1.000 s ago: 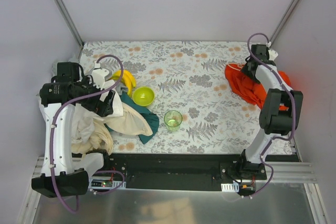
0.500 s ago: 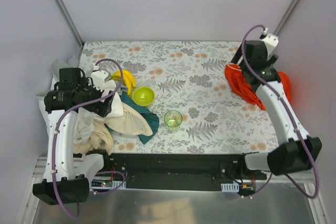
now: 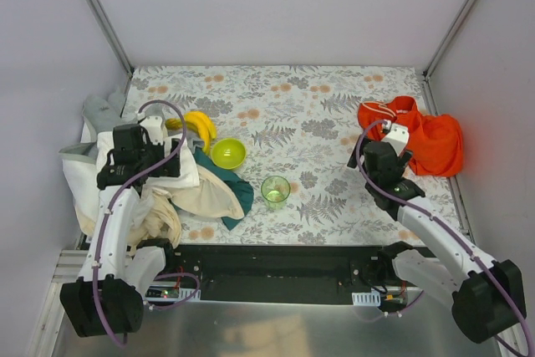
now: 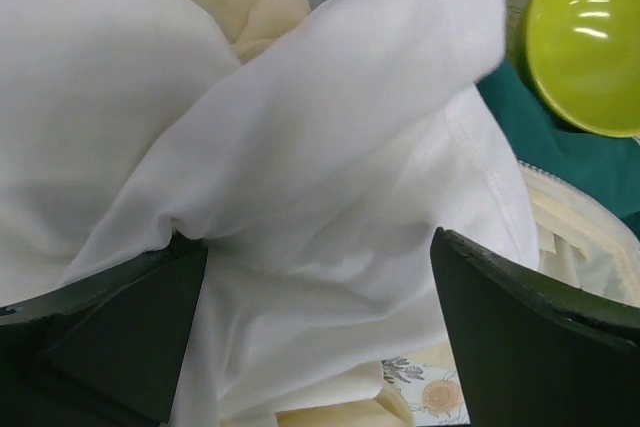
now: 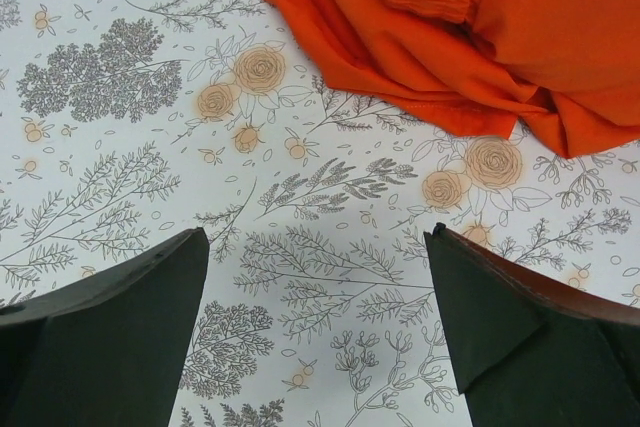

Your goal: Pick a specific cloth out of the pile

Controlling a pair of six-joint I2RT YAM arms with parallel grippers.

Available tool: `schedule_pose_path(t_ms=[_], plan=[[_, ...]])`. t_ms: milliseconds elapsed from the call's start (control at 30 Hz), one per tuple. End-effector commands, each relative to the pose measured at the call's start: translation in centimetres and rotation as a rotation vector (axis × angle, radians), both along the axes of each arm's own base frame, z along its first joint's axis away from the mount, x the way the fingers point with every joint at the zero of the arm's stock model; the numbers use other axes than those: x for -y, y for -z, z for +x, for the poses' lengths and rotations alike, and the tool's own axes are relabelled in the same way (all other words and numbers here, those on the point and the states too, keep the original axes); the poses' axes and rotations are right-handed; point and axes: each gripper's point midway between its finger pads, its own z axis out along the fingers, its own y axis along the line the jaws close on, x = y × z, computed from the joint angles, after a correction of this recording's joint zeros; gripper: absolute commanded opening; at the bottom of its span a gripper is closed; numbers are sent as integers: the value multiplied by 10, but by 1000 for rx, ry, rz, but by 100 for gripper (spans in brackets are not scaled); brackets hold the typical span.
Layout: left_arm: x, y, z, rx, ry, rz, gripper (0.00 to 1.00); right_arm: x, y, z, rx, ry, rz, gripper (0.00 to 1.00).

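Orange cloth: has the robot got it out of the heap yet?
Looks done: the orange cloth lies alone at the right of the table, well apart from the pile on the left. In hand: nothing; the right gripper is open over bare table beside it, the left gripper open over a white fold. Remaining: probably only retreating.

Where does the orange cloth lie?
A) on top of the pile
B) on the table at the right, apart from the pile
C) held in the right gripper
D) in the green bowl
B: the orange cloth lies on the table, beyond the open right gripper.
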Motion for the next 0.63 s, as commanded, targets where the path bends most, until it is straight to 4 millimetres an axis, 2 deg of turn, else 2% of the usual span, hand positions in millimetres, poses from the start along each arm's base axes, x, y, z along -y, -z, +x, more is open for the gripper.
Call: schedule_pose_path(t_ms=[0,67,200,433,600], plan=[[-12,16,15,64,-99,22,99,3,-16,2,138,64,85,99],[-17,26,12,55,-123,38,99,6,-5,-3,128,66,76,99],[-15,38,5,35,-119,31,99,10,1,-7,127,71,66,99],[-20,40,2,33,-121,63,99,14,3,-8,130,89,59,99],[-13,44,-2,9,-83,44,99,17,2,-7,128,109,40,99]])
